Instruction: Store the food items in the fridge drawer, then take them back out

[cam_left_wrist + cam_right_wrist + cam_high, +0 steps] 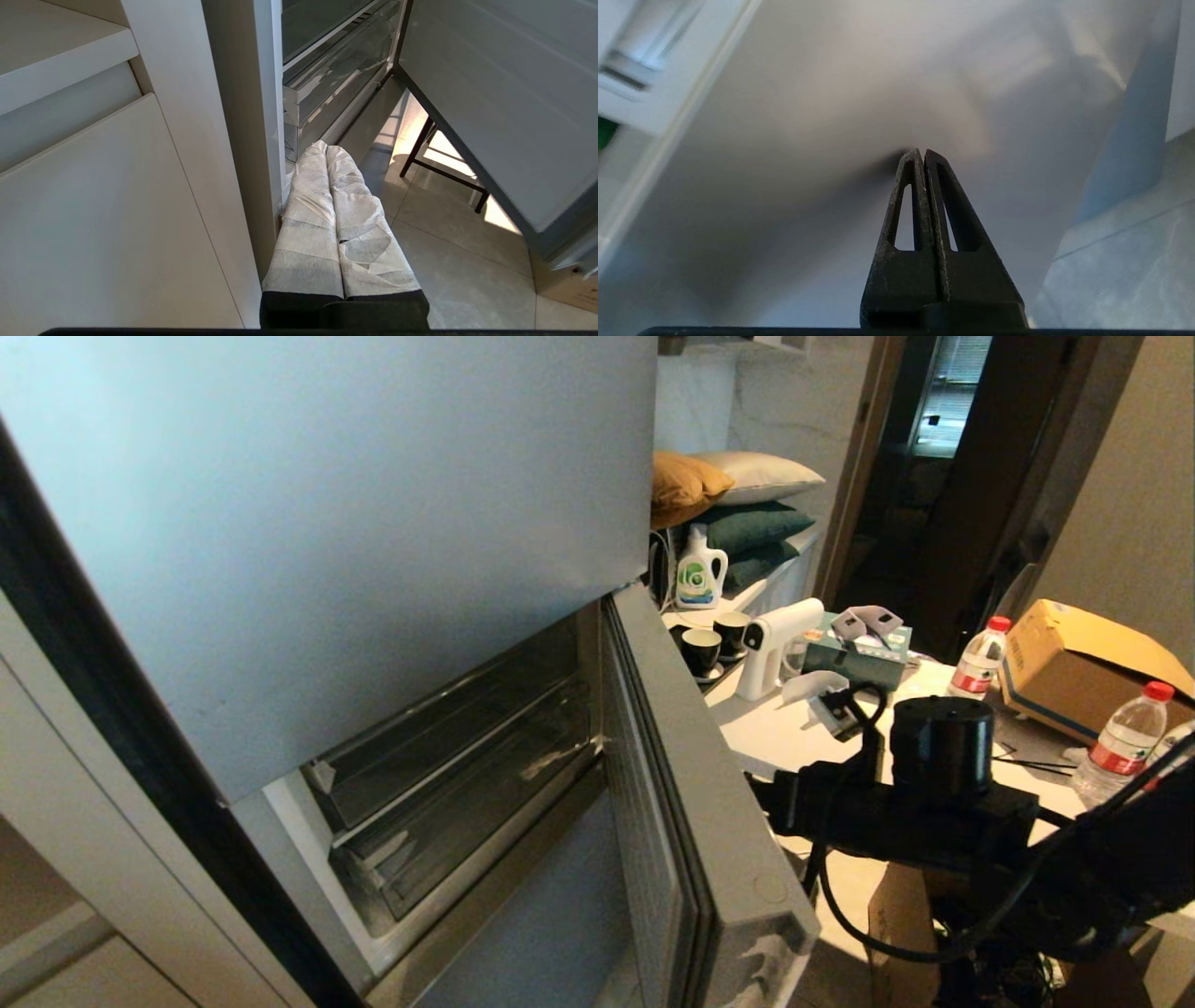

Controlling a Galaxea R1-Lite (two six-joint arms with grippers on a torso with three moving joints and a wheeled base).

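Two grippers pinched tight, empty: left gripper point(325, 148), right gripper point(916, 154). Fridge door point(822, 93) just ahead of right gripper; could bump it.

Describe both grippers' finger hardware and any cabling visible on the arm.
Left gripper: two long tapered fingers wrapped in wrinkled white-grey tape, on a black base. Right gripper: bare black tapered fingers with long slot cut-outs and scuffed edges. Right arm: black links, a cylindrical black housing, loose black cables looping beneath.
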